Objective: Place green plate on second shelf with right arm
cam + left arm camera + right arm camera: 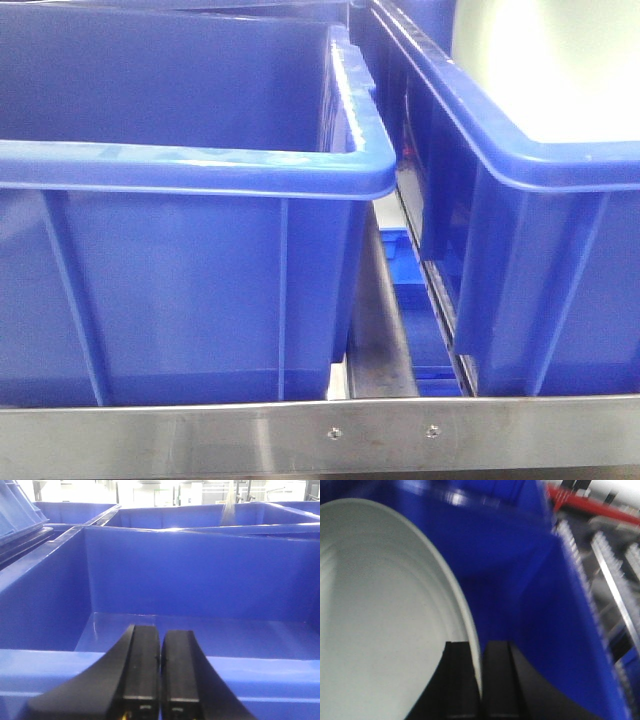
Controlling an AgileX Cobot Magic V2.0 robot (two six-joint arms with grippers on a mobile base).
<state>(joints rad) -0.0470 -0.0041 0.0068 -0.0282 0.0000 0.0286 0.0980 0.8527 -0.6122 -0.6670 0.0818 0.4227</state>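
The green plate (380, 605) is pale and round and fills the left of the right wrist view. My right gripper (481, 647) is shut on its rim, one finger on each side, and holds it inside a blue bin (530, 595). In the front view the plate (560, 70) shows as a pale patch inside the right blue bin (520, 250). The second shelf's steel front rail (200, 435) with two small screws runs along the bottom of the front view, under both bins. My left gripper (160, 635) is shut and empty above the near rim of another blue bin (200, 580).
A large blue bin (180, 170) stands on the shelf's left, with a narrow gap (385, 330) between it and the right bin. More blue bins (200, 515) stand behind in the left wrist view. Metal rack wires (615, 580) lie right of the plate's bin.
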